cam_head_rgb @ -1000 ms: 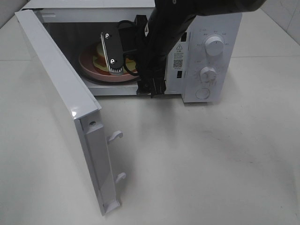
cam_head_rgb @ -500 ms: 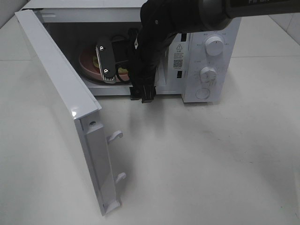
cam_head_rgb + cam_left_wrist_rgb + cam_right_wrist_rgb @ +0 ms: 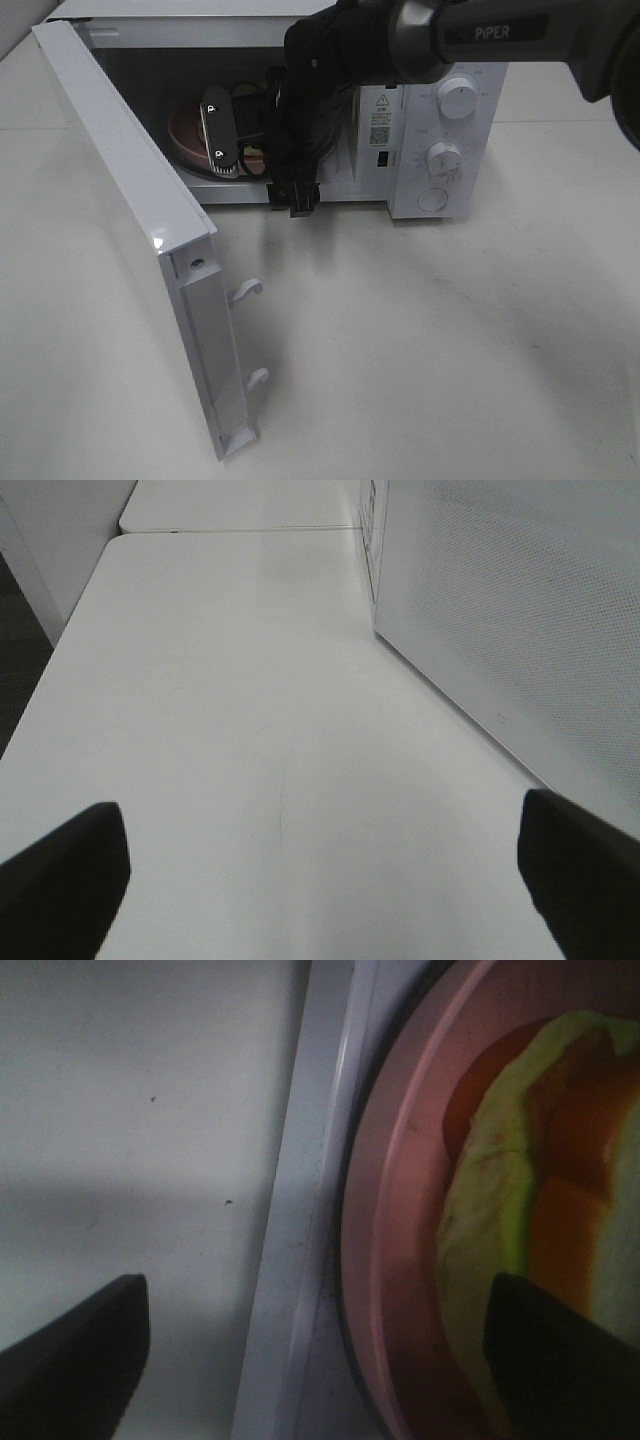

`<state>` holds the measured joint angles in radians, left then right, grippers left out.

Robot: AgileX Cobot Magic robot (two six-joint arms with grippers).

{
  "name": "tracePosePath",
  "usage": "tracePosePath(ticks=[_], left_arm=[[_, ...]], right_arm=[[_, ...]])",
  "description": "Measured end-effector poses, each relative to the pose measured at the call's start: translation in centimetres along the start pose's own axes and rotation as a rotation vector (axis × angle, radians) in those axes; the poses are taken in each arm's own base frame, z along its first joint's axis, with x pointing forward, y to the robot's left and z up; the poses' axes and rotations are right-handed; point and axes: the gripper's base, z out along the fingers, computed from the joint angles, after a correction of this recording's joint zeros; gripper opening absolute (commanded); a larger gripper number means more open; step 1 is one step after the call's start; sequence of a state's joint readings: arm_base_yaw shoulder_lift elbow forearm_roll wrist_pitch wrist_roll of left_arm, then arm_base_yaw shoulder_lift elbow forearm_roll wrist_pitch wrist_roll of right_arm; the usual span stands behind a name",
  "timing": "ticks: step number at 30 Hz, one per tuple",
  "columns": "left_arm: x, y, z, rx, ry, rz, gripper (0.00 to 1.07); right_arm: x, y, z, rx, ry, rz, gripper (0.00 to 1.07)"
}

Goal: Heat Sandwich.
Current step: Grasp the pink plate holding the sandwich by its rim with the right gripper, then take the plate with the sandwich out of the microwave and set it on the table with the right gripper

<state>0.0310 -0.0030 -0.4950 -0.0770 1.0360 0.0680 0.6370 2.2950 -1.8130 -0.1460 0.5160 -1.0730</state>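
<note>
The sandwich (image 3: 500, 1190), yellowish-green bread with orange filling, lies on a pink plate (image 3: 400, 1210) inside the open microwave (image 3: 470, 140). In the exterior high view the plate (image 3: 185, 135) shows at the cavity's left, and the sandwich is almost wholly hidden behind my right gripper (image 3: 260, 185). That gripper (image 3: 320, 1360) is open at the cavity's mouth, one finger over the plate, the other outside the front sill (image 3: 300, 1210), holding nothing. My left gripper (image 3: 320, 880) is open and empty over bare table beside the door's outer face (image 3: 520, 610).
The microwave door (image 3: 120, 170) swings wide toward the front left, its latch hooks (image 3: 245, 290) sticking out. Two dials and a button sit on the control panel (image 3: 445, 160). White table (image 3: 430, 340) stretches in front and to the right.
My right gripper has shifted left and toward the front of the cavity, uncovering less of the sandwich. The plate has stayed in place. Left side unchanged.
</note>
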Motion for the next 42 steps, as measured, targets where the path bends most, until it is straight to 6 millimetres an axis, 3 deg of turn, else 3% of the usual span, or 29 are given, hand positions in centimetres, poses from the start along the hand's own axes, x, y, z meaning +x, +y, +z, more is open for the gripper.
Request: tracePosePath(ticks=[12,15,16,17,18,20,21,23,42], left_arm=[[0.0,0.0,0.0,0.0,0.0,0.0,1.01],[0.0,0.0,0.0,0.0,0.0,0.0,1.01],[0.0,0.0,0.0,0.0,0.0,0.0,1.01],[0.0,0.0,0.0,0.0,0.0,0.0,1.01],[0.0,0.0,0.0,0.0,0.0,0.0,1.01],[0.0,0.0,0.0,0.0,0.0,0.0,1.01],[0.0,0.0,0.0,0.0,0.0,0.0,1.01],[0.0,0.0,0.0,0.0,0.0,0.0,1.01],[0.0,0.0,0.0,0.0,0.0,0.0,1.01]], right_arm=[[1.4,-0.2,1.7,-0.022,0.018,0.038,0.8],[1.9,0.0,2.1,-0.035,0.029,0.045,0.62],[1.9,0.0,2.1,-0.035,0.029,0.045,0.62],[2.0,0.1,2.2,-0.044,0.033,0.045,0.55],[2.0,0.1,2.3,-0.04,0.031,0.044,0.37],[1.9,0.0,2.3,-0.032,0.028,0.043,0.17],[1.9,0.0,2.3,-0.032,0.028,0.043,0.17],[1.8,-0.4,2.1,-0.009,0.018,0.042,0.0],[1.9,-0.3,1.6,-0.048,0.039,-0.04,0.0]])
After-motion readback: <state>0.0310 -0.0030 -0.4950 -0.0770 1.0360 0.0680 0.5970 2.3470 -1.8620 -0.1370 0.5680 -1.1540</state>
